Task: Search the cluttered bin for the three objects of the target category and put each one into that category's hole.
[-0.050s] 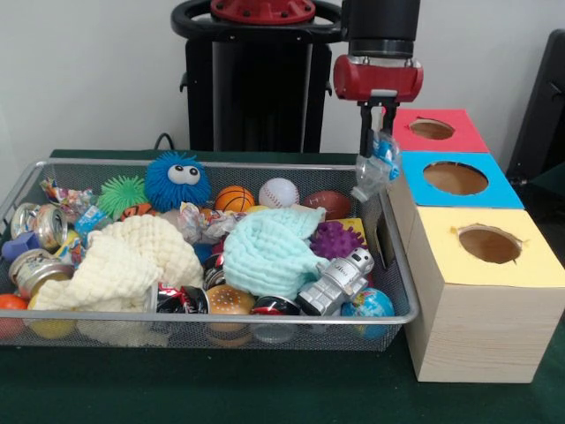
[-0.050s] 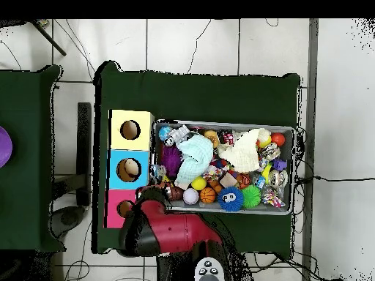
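My gripper [image 1: 378, 141] hangs above the right end of the wire bin [image 1: 265, 315], shut on a crumpled clear-and-blue plastic bottle [image 1: 373, 170] that dangles just left of the blue box. Three wooden boxes stand in a row beside the bin, with a red hole [image 1: 432, 129], a blue hole [image 1: 455, 177] and a yellow hole [image 1: 489, 244]. In the overhead view the red arm [image 2: 165, 227] covers the gripper beside the pink box [image 2: 124, 208] and the blue box [image 2: 129, 170].
The bin holds a blue fuzzy ball [image 1: 177, 179], green spiky ball [image 1: 122, 193], basketball [image 1: 234, 199], baseball [image 1: 279, 193], football [image 1: 328, 204], purple spiky ball [image 1: 336, 238], silver robot toy [image 1: 338, 281], mint cloth [image 1: 269, 250], cream cloth [image 1: 124, 261], cans [image 1: 40, 223] and wrappers.
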